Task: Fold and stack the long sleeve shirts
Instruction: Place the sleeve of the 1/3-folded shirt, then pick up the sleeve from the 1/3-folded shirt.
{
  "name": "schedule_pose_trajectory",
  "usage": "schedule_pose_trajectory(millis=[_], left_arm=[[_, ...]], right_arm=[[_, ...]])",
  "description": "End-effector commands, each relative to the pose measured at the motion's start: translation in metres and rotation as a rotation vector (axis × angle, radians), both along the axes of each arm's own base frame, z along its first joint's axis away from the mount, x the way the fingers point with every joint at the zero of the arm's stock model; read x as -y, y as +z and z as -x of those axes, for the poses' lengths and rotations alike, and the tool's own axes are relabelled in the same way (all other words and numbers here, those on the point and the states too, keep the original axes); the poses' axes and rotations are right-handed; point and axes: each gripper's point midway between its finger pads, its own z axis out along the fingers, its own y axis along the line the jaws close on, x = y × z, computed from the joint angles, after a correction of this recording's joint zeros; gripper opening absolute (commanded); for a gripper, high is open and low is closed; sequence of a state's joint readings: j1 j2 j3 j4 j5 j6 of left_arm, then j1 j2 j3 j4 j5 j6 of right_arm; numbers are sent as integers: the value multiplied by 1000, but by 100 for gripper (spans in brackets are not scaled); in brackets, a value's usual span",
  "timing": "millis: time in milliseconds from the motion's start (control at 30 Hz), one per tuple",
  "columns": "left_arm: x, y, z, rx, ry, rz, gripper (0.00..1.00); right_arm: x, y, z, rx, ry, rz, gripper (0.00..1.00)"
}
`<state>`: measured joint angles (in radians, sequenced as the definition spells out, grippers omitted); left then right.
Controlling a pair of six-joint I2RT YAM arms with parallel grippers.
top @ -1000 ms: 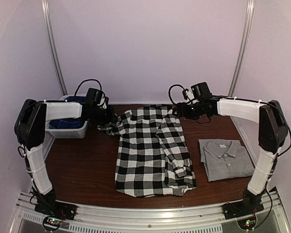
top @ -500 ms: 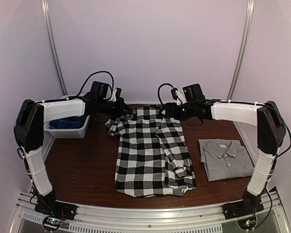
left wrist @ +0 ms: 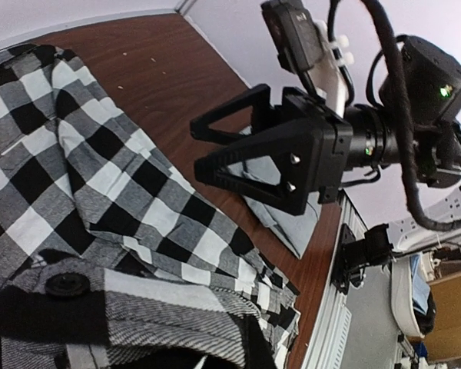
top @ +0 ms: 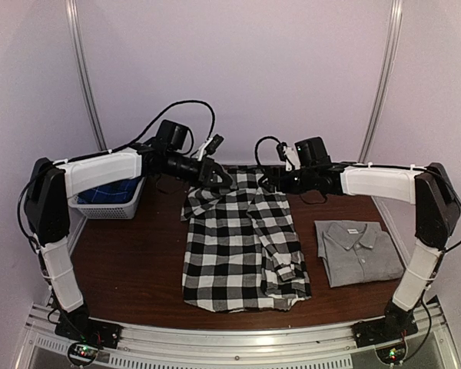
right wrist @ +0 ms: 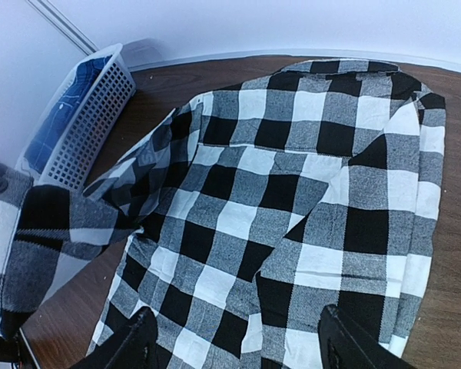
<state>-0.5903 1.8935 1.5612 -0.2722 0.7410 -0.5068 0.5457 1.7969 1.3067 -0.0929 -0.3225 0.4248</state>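
Flannel shirt (top: 242, 246): long axis far to near, collar at far end.
Left gripper (top: 215, 175): I see it clamped on sleeve (top: 198, 198).
Right gripper (top: 270, 181): jaws apart, holding nothing.

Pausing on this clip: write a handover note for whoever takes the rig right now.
Left gripper: jaws shut on a sleeve of the black-and-white checked flannel shirt, lifted above its far left corner.
Right gripper: jaws open, empty, above the collar end.
Done: plain grey collared shirt lies folded on the right of the dark wooden table.
Left: finish folding the flannel, then stack both.
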Motion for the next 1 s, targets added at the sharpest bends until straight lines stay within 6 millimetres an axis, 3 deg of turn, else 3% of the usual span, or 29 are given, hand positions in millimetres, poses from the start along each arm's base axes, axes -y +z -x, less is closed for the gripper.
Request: schedule_pose_trajectory(millis=[0, 133, 200, 367, 400, 500, 600, 800, 967], left_arm=[[2, 34, 41, 140, -227, 41, 0], [7, 25, 61, 140, -356, 57, 7], [12, 14, 61, 135, -375, 31, 19], [20, -3, 27, 151, -272, -59, 51], [19, -4, 17, 159, -224, -79, 53], [11, -4, -6, 149, -114, -93, 55], [0, -14, -15, 107, -61, -92, 54], [-16, -36, -9, 65, -14, -151, 53], [-42, -48, -20, 8, 101, -170, 52]], right_arm=[[9, 43, 2, 126, -35, -25, 73], [17, 42, 7, 139, -61, -25, 73], [19, 37, 9, 131, -65, -17, 73], [21, 24, 10, 113, -65, 4, 73], [21, 21, 11, 110, -61, 8, 73], [17, 10, 16, 86, -17, 30, 73], [11, -3, 24, 67, 46, 60, 73], [-11, -35, 60, 90, 207, 229, 73], [-25, -66, 89, 86, 285, 313, 73]])
